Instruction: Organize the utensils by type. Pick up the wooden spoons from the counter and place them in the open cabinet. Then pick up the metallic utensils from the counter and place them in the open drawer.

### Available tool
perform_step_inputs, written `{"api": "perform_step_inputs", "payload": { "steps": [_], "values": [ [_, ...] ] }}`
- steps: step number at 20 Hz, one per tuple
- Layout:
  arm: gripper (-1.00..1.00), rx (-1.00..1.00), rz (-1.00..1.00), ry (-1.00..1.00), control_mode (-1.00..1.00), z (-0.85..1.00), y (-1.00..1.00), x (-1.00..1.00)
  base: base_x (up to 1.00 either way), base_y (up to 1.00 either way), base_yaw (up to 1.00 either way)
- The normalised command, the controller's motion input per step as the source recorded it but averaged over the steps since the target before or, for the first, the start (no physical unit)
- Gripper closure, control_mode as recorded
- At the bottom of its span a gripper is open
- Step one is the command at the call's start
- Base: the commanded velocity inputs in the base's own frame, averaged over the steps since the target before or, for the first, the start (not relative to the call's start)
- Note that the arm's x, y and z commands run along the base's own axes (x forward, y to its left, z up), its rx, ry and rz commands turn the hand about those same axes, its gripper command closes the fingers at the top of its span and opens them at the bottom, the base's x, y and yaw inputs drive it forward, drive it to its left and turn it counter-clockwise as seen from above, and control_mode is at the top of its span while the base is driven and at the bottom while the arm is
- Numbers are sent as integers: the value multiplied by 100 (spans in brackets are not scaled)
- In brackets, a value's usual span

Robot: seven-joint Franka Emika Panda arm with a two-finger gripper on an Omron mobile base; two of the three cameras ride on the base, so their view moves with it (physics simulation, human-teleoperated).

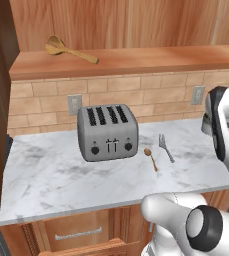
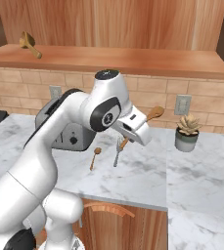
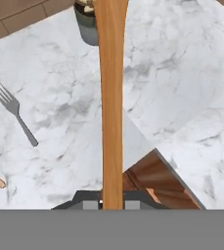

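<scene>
My gripper (image 2: 132, 131) is shut on a wooden spoon (image 2: 154, 114), held in the air above the counter (image 2: 143, 171) right of the toaster. In the hand view its handle (image 3: 111, 97) runs straight up from between my gripper (image 3: 112, 204). A second wooden spoon (image 1: 68, 50) lies on the open cabinet's shelf (image 1: 136, 60), at its left end. The silver fork (image 1: 166, 147) and the small coppery spoon (image 1: 151, 159) lie side by side on the counter (image 1: 61, 175), below and left of the hand. A wooden drawer edge (image 1: 86, 248) shows under the counter front.
A silver four-slot toaster (image 1: 107, 131) stands mid-counter against the brick backsplash. A small potted plant (image 2: 188, 131) sits at the back right, just beyond the held spoon's bowl. Wall outlets (image 2: 182, 104) are on the backsplash.
</scene>
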Motion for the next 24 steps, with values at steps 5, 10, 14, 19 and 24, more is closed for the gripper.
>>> {"api": "perform_step_inputs", "payload": {
  "steps": [5,10,14,19,24],
  "values": [
    [100,1,-17,-1,-100,50,7,0,0,0,0],
    [100,0,-16,-1,-100,55,17,0,0,0,0],
    [100,0,-15,-5,-100,47,15,1,0,0,0],
    [100,4,-15,-14,-100,37,9,6,0,0,0],
    [100,6,-14,-8,-100,25,12,25,0,0,0]
  ]
}}
